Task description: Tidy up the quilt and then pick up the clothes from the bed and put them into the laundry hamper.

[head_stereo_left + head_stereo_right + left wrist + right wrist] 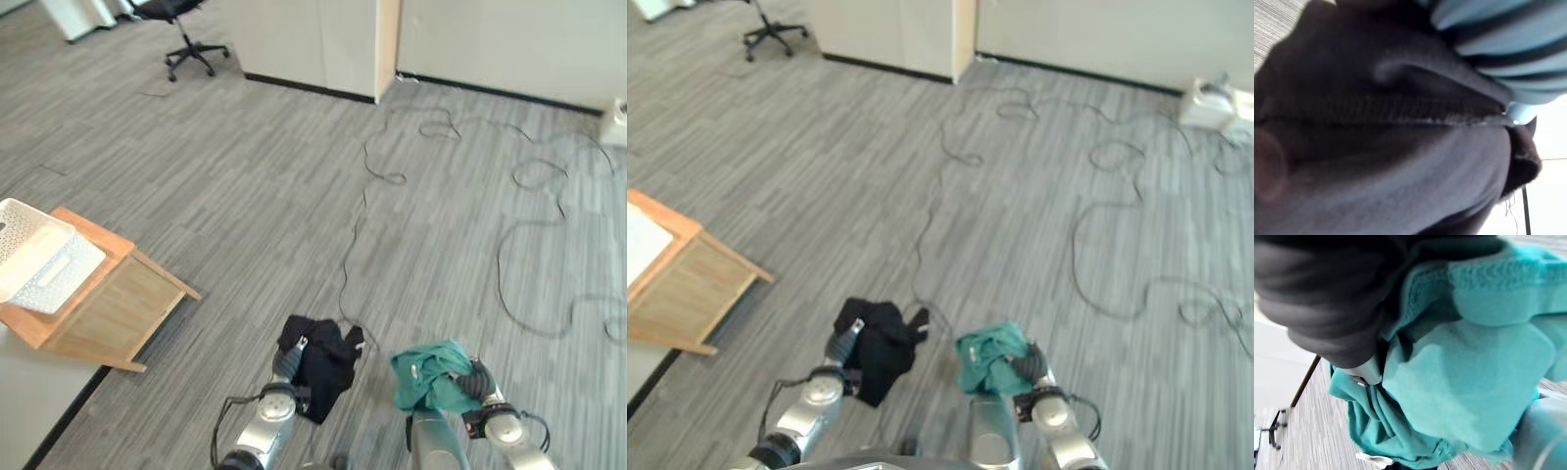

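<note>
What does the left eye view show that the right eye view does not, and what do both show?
Left eye view alone: most of the white basket resting on the wooden table. Both, but cut off in the left eye view: a white box on the floor by the far wall. Both: the left hand holding black clothing, the right hand holding teal clothing, the table, the office chair and cables on the grey floor.

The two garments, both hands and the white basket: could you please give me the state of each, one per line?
black garment: bunched, hanging from the left hand, off the floor.
teal garment: bunched, held in the right hand.
left hand: shut on the black garment.
right hand: shut on the teal garment.
white basket: upright on the wooden stand.
</note>
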Tool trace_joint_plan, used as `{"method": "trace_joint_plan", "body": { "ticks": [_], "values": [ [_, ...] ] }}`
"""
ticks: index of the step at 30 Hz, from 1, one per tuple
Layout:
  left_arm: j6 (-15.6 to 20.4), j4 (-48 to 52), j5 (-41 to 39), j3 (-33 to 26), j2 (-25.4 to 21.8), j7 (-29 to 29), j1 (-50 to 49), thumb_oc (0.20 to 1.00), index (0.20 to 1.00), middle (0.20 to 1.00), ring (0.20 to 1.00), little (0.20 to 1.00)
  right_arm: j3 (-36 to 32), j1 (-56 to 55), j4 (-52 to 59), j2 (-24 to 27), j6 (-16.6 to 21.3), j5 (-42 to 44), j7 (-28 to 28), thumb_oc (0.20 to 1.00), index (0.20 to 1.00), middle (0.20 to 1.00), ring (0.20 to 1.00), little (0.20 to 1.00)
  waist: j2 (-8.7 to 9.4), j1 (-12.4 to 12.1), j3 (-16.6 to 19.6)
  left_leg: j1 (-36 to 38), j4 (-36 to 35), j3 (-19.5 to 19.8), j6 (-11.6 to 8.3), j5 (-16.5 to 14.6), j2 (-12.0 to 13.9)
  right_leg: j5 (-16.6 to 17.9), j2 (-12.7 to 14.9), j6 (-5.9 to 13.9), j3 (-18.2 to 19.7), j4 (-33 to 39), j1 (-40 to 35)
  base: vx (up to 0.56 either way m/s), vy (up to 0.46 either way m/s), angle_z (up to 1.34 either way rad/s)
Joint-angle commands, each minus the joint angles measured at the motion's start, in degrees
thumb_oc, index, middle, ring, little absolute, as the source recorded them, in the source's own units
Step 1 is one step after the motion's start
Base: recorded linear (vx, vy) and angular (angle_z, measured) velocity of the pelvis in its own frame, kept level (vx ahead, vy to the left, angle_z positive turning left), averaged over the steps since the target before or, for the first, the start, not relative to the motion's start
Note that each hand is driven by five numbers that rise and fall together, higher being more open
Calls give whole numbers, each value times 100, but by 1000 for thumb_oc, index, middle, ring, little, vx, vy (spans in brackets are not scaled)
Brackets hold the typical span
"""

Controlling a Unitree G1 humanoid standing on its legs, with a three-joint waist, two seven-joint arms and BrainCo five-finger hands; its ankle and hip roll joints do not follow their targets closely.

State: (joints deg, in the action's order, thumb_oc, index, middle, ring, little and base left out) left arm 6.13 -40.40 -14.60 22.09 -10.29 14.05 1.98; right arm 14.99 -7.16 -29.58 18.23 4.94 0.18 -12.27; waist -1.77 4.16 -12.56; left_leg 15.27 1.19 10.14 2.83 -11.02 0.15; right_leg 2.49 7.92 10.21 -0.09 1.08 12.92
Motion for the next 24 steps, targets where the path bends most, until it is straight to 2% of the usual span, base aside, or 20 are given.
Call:
{"method": "trace_joint_plan", "body": {
  "ticks": [1, 2, 3, 5, 6, 7, 8, 9, 11, 12, 13, 14, 15, 16, 17, 18, 20, 21, 22, 24],
  "values": [
    [338, 662, -453, -10, 181, 29, 254, 200, 200, 200, 200, 200, 51, 789, 408, 198, 237, -178, -158, 200, 200, 200, 200, 200, 28, -277, -266, -1311, 3484, -1024, -582, 1466, 512, 170, -174, -512, -282, -237, -710, 638, -644, 80],
    [331, 731, -458, 22, 155, 45, 290, 200, 200, 200, 200, 200, 55, 851, 457, 207, 215, -182, -189, 200, 200, 200, 200, 200, 131, -371, -375, -1794, 4119, -1251, -501, 1382, 580, 108, -165, -617, -359, -175, -969, 830, -763, 118],
    [343, 841, -447, 31, 123, 53, 319, 200, 200, 200, 200, 200, 109, 947, 562, 238, 208, -207, -219, 200, 200, 200, 200, 200, 200, -520, -449, -2099, 4319, -1438, -447, 1197, 551, -12, -173, -677, -452, -41, -1264, 526, -349, 90],
    [368, 939, -442, -6, 115, 101, 265, 200, 200, 200, 200, 200, 120, 1028, 603, 243, 172, -223, -247, 200, 200, 200, 200, 200, 259, -708, -445, -2568, 4015, -1839, -476, 933, 361, -238, -189, -653, -573, 208, -1762, 654, -207, 13],
    [370, 1044, -433, -22, 108, 126, 181, 200, 200, 200, 200, 200, 169, 1044, 618, 254, 159, -269, -285, 200, 200, 200, 200, 200, 230, -781, -378, -2702, 3323, -2134, -444, 887, 304, -398, -249, -622, -652, 278, -1963, 904, -47, 16],
    [372, 1233, -410, -8, 99, 88, -19, 200, 200, 200, 200, 200, 237, 1055, 607, 246, 160, -368, -332, 200, 200, 200, 200, 200, 165, -874, -233, -2696, 1925, -2560, -373, 900, 214, -699, -315, -533, -741, 348, -2257, 997, 41, 41],
    [349, 1279, -411, -32, 116, 91, -125, 200, 200, 200, 200, 200, 296, 1082, 534, 208, 155, -429, -357, 200, 200, 200, 200, 200, 105, -948, -156, -2715, 1189, -2908, -431, 1116, 196, -885, -422, -521, -808, 360, -2496, 987, 86, 39],
    [338, 1300, -409, -52, 139, 78, -172, 200, 200, 200, 200, 200, 323, 1098, 482, 162, 117, -502, -363, 200, 200, 200, 200, 200, 42, -981, -89, -2710, 666, -3199, -510, 1218, 233, -1045, -502, -476, -900, 360, -2710, 785, 72, 35],
    [270, 1312, -473, -50, 203, 95, -297, 200, 200, 200, 200, 200, 377, 1125, 358, 47, 90, -560, -418, 200, 200, 200, 200, 200, 21, -1034, -33, -2661, -70, -3916, -469, 1356, 301, -1307, -562, -376, -1205, 148, -3008, 849, 94, 66],
    [195, 1340, -522, -119, 150, 93, -460, 200, 200, 200, 200, 200, 436, 1001, 410, -69, 47, -656, -347, 200, 200, 200, 200, 200, 156, -1078, 121, -2342, -346, -3890, -156, 1374, 79, -1224, -463, -146, -1300, -448, -3065, 1020, 137, 68],
    [145, 1307, -484, -113, 151, 121, -523, 200, 200, 200, 200, 200, 499, 925, 392, -186, 54, -691, -314, 200, 200, 200, 200, 200, 251, -1160, 155, -2211, -372, -3633, 49, 1331, -124, -905, -402, 63, -1307, -1140, -2935, 777, 129, 81],
    [143, 1311, -482, -111, 142, 123, -532, 200, 200, 200, 200, 200, 500, 918, 390, -196, 56, -695, -316, 200, 200, 200, 200, 200, 268, -1155, 168, -2209, -392, -3629, 66, 1326, -152, -939, -376, 85, -1311, -1194, -2909, 678, 44, 65],
    [79, 1185, -368, -39, 155, 145, -467, 200, 200, 200, 200, 200, 528, 894, 279, -309, 70, -724, -326, 200, 200, 200, 200, 200, 405, -1163, 105, -1891, -427, -3407, 206, 1166, -324, 119, -219, 479, -1315, -2695, -2496, 688, 35, 40],
    [36, 1159, -305, -23, 118, 171, -438, 200, 200, 200, 200, 200, 562, 864, 299, -366, 90, -689, -307, 200, 200, 200, 200, 200, 379, -1087, 58, -1600, -506, -3310, 265, 1071, -334, 417, -140, 479, -1287, -3456, -2229, 909, -14, 28],
    [-33, 1239, -275, -173, -110, -6, -501, 200, 200, 200, 200, 200, -36, 1168, 9, 211, -312, -721, -36, 200, 200, 200, 200, 200, 303, -1065, 144, -1391, -573, -3169, 272, 1075, -168, 591, -176, 479, -1293, -3861, -1912, 736, 26, 55],
    [12, 1391, -262, -248, -239, 29, -502, 200, 200, 200, 200, 200, -216, 718, 700, 453, -243, -1305, -319, 200, 200, 200, 200, 200, 244, -906, 85, -1170, -619, -2948, 292, 942, -174, 469, -100, 479, -1227, -4123, -1519, 681, -24, 163],
    [23, 1449, -66, -203, -321, 53, -461, 200, 200, 200, 200, 200, -330, 443, 247, 472, -175, -1144, -403, 200, 200, 200, 200, 200, 171, -662, -8, -838, -619, -2464, 208, 766, -128, 55, -47, 174, -1196, -3819, -900, 706, -113, 202],
    [36, 1560, -10, -210, -400, 29, -417, 200, 200, 200, 200, 200, -452, -52, 767, 277, -26, -255, 11, 200, 200, 200, 200, 200, 163, -436, -20, -727, -619, -2256, 118, 695, -82, -46, -70, 65, -1104, -3421, -624, 723, -243, 164],
    [-64, 1737, 194, -322, -512, -182, -444, 200, 200, 200, 200, 200, -528, -120, 1550, 579, -81, -897, -70, 200, 200, 200, 200, 200, 161, -352, -52, -567, -619, -2039, 67, 587, -112, -178, -113, 5, -958, -3012, -427, 737, -271, 192],
    [-10, 1783, 448, -455, -527, -136, -571, 200, 200, 200, 200, 200, -437, -173, 1223, 305, -68, -1330, -182, 200, 200, 200, 200, 200, 161, -133, -57, -241, -619, -1686, -115, 291, -53, -162, -22, 0, -693, -1043, -259, 881, -325, 181]
  ]
}}
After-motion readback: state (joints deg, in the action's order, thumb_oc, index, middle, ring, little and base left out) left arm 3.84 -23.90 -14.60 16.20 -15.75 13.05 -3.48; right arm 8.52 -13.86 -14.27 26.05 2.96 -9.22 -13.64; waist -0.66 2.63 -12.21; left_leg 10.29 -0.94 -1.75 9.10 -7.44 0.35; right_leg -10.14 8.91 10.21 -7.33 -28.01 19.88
